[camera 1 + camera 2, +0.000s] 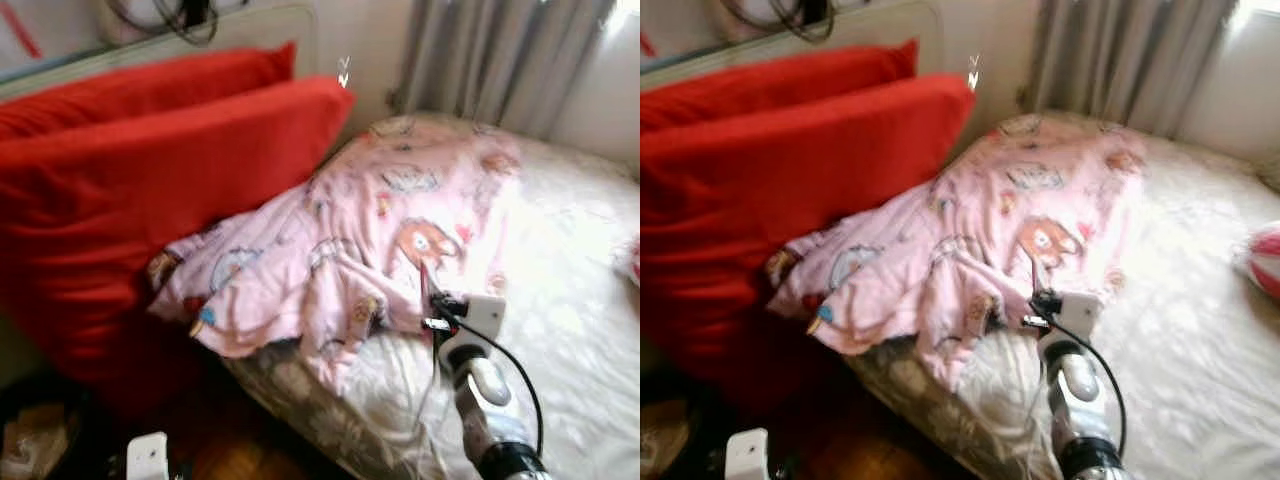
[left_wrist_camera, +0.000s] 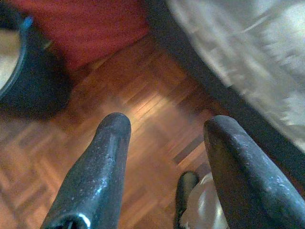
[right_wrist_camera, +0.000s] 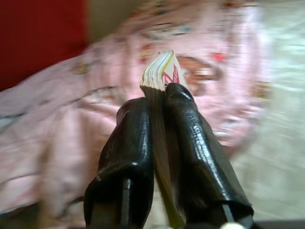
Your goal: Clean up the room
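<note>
Right gripper clenched edge-on around thin paper booklet over rumpled pink printed blanket; narrow grip, booklet may slip. Left gripper released.

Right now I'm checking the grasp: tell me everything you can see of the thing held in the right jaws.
The thin item looks like a booklet or stack of paper: pale page edges with a yellow stripe, and a white cover with pink-red print. It stands edge-on, pinched between the right gripper and sticking out past the tips, held above the pink printed blanket on the bed.
</note>
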Controlling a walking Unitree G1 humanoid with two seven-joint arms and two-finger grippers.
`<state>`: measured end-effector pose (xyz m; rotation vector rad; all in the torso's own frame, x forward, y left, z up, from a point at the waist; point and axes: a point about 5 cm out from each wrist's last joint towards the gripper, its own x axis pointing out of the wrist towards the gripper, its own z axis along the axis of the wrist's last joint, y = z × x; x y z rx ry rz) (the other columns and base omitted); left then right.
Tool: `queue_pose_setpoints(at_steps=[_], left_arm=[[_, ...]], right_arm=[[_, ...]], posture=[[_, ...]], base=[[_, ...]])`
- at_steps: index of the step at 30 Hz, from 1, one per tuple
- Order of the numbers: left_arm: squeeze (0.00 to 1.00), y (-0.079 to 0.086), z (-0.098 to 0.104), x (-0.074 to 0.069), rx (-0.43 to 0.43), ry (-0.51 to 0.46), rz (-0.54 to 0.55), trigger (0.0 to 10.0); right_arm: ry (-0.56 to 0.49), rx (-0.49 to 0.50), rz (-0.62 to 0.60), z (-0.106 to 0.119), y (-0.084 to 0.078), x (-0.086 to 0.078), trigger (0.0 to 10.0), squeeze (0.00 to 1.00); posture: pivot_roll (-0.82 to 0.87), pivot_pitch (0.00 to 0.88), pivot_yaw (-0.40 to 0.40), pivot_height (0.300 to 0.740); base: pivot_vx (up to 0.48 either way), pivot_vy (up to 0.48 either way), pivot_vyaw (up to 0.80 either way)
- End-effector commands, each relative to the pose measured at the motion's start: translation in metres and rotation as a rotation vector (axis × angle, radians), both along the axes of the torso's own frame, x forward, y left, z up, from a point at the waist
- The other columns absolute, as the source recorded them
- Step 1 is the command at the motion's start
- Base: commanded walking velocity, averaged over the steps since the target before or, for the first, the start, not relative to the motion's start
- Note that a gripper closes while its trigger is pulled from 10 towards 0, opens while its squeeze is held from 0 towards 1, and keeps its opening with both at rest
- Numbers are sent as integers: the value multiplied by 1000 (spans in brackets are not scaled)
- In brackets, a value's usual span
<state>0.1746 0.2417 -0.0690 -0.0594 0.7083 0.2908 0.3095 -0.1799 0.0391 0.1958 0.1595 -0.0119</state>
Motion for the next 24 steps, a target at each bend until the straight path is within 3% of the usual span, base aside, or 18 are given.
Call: queue_pose_setpoints(at_steps=[1,10,24], left_arm=[[0,1,0,-1,15,8,-15,10000],[0,0,0,-1,14,6,-10,10000],[0,-1,0,1,8,1,1,10000]], right_arm=[[-44,4,-8,9,0,5,10000,0],[-57,11,-24,9,2,5,10000,0],[-50,19,-49,12,-3,8,10000,0]], posture=[[90,0,-23,711],[88,0,-21,711],[92,0,-27,711]], base=[[0,0,-706],[0,0,-656],[0,-307,-49]])
